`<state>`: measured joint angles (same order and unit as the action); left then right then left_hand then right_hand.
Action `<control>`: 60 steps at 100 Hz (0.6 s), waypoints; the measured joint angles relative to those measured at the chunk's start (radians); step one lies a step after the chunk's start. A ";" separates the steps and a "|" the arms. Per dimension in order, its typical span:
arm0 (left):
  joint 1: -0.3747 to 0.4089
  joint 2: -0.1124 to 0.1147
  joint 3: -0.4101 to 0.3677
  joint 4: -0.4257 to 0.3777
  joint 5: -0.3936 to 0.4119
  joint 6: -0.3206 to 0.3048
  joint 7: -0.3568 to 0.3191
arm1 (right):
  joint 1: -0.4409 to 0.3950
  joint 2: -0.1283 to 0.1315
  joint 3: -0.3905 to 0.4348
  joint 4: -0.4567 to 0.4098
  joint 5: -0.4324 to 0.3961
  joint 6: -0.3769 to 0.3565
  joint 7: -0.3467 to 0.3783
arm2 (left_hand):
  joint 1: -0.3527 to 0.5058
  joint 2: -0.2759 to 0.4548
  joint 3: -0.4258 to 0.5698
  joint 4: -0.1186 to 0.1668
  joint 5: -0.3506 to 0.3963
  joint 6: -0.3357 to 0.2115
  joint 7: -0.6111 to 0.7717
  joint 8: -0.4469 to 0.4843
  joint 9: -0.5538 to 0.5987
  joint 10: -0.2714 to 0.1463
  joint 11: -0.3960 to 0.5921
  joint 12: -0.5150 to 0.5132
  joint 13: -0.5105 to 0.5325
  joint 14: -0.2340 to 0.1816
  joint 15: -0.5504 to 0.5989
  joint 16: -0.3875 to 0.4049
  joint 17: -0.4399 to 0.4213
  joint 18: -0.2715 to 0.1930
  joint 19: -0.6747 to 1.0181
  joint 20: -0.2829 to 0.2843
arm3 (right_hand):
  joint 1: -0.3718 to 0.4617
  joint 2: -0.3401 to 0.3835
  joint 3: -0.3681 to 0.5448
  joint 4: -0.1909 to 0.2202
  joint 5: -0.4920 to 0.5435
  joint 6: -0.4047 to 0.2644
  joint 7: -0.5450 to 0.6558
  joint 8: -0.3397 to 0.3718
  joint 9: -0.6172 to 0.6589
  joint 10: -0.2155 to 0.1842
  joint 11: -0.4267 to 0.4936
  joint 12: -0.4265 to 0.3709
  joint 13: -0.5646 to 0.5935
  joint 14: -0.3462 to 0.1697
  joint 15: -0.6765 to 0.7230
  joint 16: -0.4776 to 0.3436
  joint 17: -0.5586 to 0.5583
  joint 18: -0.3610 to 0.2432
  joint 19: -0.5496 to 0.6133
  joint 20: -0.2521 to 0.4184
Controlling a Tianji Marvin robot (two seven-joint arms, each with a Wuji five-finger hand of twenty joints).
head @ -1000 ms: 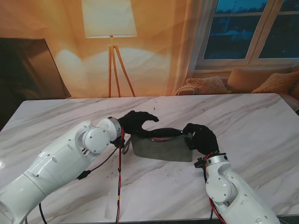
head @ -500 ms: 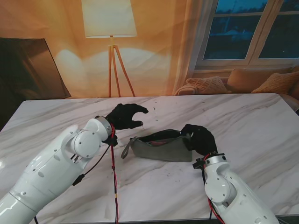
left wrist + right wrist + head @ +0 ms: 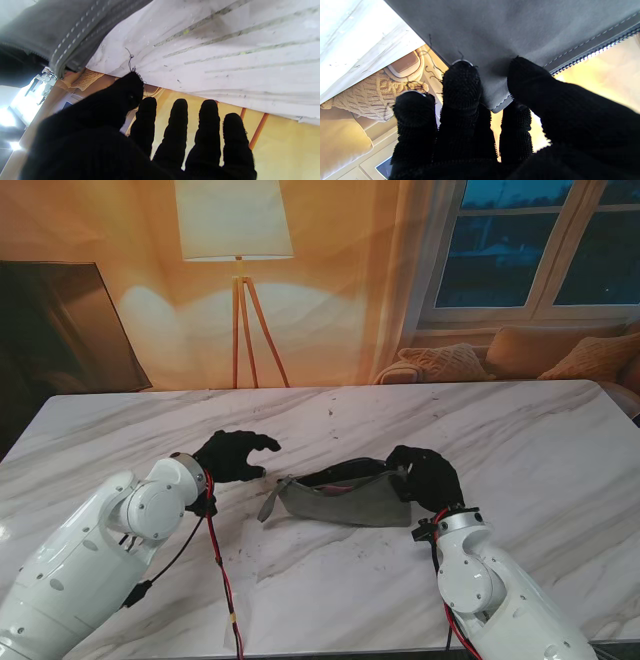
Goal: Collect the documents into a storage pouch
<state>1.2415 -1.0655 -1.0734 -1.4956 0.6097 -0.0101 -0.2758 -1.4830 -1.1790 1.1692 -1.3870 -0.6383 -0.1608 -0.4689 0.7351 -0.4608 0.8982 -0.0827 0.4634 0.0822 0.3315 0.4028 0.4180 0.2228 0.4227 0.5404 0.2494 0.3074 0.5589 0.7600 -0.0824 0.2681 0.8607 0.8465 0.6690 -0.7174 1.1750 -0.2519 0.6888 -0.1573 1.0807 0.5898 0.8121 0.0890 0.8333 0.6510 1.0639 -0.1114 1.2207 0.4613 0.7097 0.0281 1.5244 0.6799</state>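
Pinching pouch (image 3: 520, 30) corner, right hand (image 3: 480, 120); left hand (image 3: 232, 455) seemingly empty.

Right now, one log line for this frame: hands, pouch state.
left hand: open, clear of pouch | right hand: shut on grey zip pouch end | pouch: on marble table, mouth unzipped, leaning

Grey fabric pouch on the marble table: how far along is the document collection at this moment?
Something reddish shows inside the open grey fabric pouch, but I cannot tell if it is documents. The black-gloved right hand grips the pouch's right end; the black-gloved left hand hovers open beside it, holding nothing. The zipper is not closed, and no loose papers are visible on the white marble table.
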 measured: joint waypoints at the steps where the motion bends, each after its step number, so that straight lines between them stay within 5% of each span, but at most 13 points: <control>1: 0.001 0.000 -0.001 0.001 -0.001 0.000 -0.001 | 0.000 0.000 0.000 0.000 0.000 0.000 0.000 | 0.000 -0.005 0.000 0.000 0.000 0.000 0.000 0.000 0.000 0.000 0.000 0.000 0.000 0.000 0.000 0.000 0.000 0.000 0.000 0.000 | 0.000 0.000 -0.001 0.000 0.000 0.000 0.000 0.000 0.000 0.000 0.000 0.000 0.000 0.000 0.000 0.000 0.000 0.000 0.000 0.000; 60: -0.043 0.008 0.094 0.131 -0.122 -0.030 -0.026 | 0.008 -0.002 -0.006 0.002 0.002 0.008 -0.003 | -0.040 -0.078 0.055 -0.015 -0.099 -0.012 -0.066 -0.030 -0.044 -0.004 -0.035 -0.023 -0.002 -0.003 -0.050 -0.034 0.000 0.000 0.000 -0.026 | 0.000 0.000 -0.002 0.000 0.002 -0.001 0.000 -0.001 0.000 0.000 0.000 0.000 0.000 0.000 0.000 0.010 0.001 0.000 0.000 0.000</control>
<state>1.1984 -1.0570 -0.9792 -1.3646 0.4875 -0.0404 -0.3021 -1.4752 -1.1807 1.1630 -1.3854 -0.6367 -0.1532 -0.4717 0.6948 -0.5392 0.9528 -0.0982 0.3644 0.0706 0.2654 0.3731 0.3738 0.2183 0.3876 0.5174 0.2476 0.3046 0.5092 0.7259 -0.0825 0.2682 0.8608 0.8201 0.6691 -0.7174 1.1730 -0.2519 0.6912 -0.1579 1.0807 0.5893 0.8121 0.0890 0.8330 0.6510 1.0639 -0.1114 1.2207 0.4716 0.7107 0.0281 1.5244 0.6799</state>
